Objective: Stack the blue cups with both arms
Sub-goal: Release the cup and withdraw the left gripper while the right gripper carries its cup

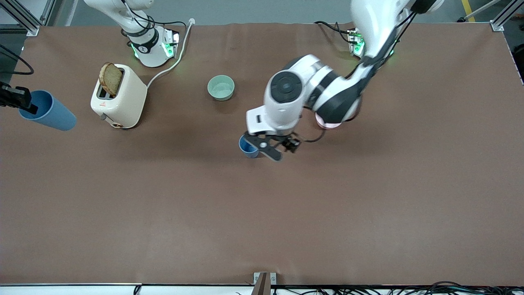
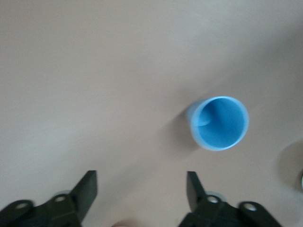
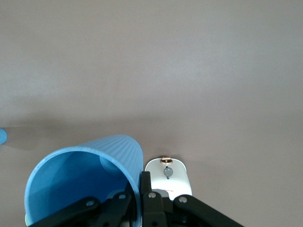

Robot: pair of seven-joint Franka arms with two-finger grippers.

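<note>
One blue cup (image 1: 247,147) stands upright on the brown table near the middle. My left gripper (image 1: 269,148) hangs open and empty just beside this cup, toward the left arm's end. In the left wrist view the cup (image 2: 219,123) is off to one side of the open gripper (image 2: 141,182), not between its fingers. My right gripper (image 1: 22,102) is shut on the rim of the second blue cup (image 1: 48,110) and holds it tilted in the air over the right arm's end of the table. In the right wrist view one finger is inside this cup (image 3: 85,182) and one outside, at the gripper (image 3: 138,191).
A cream toaster (image 1: 120,98) with a slice of bread (image 1: 110,78) stands near the right arm's base, its cord running to the table's edge. A mint-green bowl (image 1: 221,87) sits mid-table. A pink bowl (image 1: 326,123) is mostly hidden under the left arm.
</note>
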